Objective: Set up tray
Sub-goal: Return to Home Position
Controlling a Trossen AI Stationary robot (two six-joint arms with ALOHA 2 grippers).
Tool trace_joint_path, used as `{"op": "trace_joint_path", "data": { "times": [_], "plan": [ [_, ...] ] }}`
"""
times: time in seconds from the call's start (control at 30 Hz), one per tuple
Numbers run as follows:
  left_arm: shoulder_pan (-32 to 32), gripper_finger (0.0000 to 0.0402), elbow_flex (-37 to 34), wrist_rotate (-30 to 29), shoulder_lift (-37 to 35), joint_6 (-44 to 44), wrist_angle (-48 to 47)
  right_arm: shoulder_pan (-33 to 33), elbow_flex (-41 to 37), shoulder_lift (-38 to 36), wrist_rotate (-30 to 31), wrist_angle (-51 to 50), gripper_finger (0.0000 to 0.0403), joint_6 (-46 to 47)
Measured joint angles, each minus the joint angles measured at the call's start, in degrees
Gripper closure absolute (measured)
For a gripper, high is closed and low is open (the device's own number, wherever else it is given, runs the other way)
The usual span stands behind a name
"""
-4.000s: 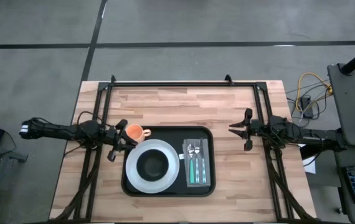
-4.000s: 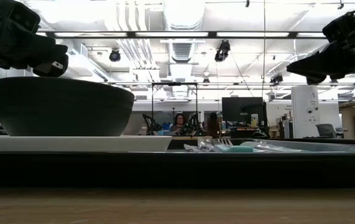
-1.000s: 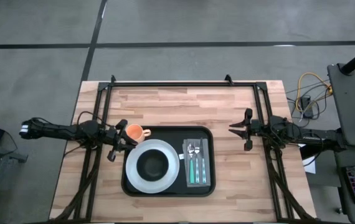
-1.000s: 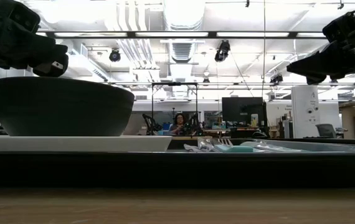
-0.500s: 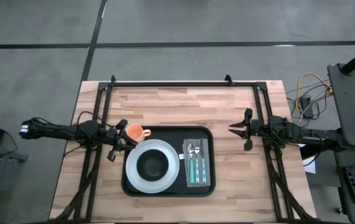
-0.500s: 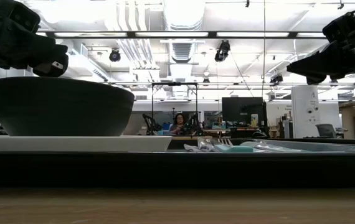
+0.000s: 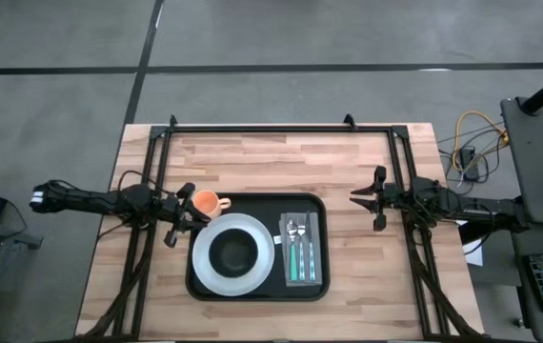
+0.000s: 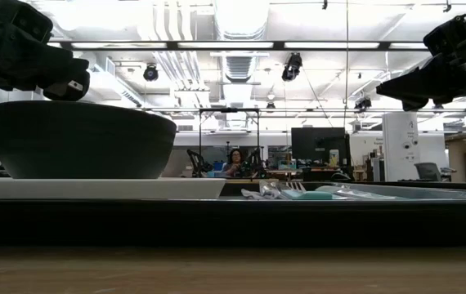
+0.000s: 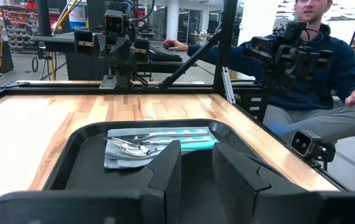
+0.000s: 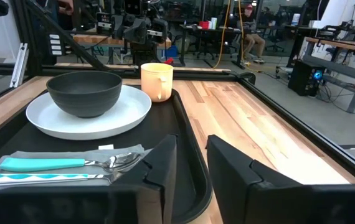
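Large black rectangular tray with low raised rim, level, likely stiff but loaded, with left gripper and right gripper open, empty.

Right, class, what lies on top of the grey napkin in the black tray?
Three blue-handled pieces of cutlery lie side by side on the napkin, inside the tray. They cover its middle; anything beneath it is hidden.

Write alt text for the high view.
Seen from above, a black tray on a wooden table holds a white plate with a dark bowl, an orange cup, and blue cutlery on a grey napkin. The left tool and right tool hover open at either side of the tray.
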Motion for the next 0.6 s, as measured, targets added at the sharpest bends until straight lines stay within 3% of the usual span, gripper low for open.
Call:
{"op": "trace_joint_path", "data": {
  "times": [0.6],
  "plan": [
    [-0.02, 0.0327, 0.0, 0.0, 0.02, 0.0, 0.0, -0.01, -0.01, -0.01, 0.0, 0.0, 0.0334, 0.0]
  ]
}}
